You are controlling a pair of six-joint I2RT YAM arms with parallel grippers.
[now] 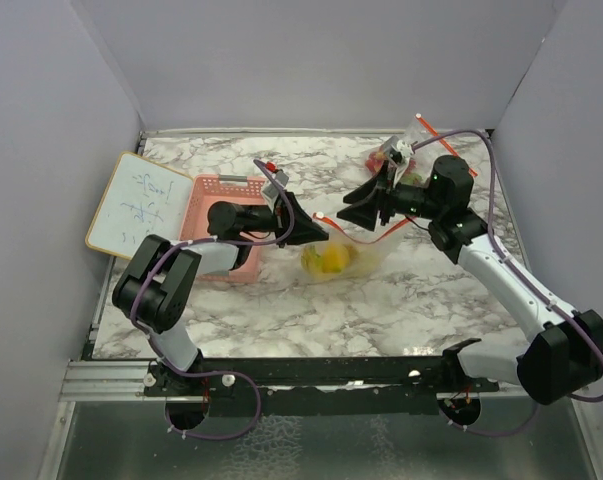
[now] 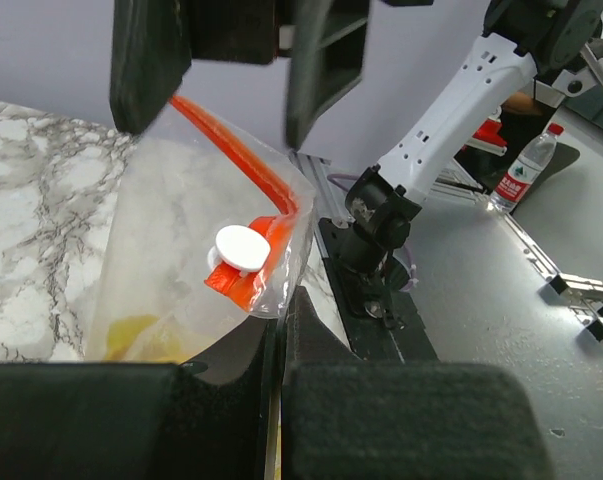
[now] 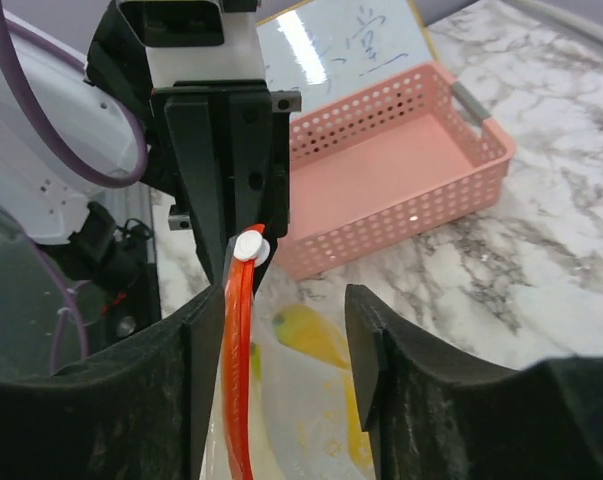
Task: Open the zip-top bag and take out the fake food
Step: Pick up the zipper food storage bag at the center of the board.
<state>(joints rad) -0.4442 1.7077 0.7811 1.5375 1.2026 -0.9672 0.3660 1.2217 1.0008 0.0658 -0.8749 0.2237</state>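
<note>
Left arm reaches low across the pink basket (image 1: 206, 195). Left claw (image 1: 311, 228) is clamped together on the end of the zip-top bag (image 1: 359, 250), right at the white slider (image 3: 248, 246). Right arm is bent at the elbow, coming in from the right. Right claw (image 3: 271, 330) is apart, 2 fingers straddling the orange zip strip (image 3: 238, 360), no grip. Fake food (image 1: 328, 260), yellow pieces, sits inside the bag, which sags onto the worktop (image 1: 401, 310) between the claws.
</note>
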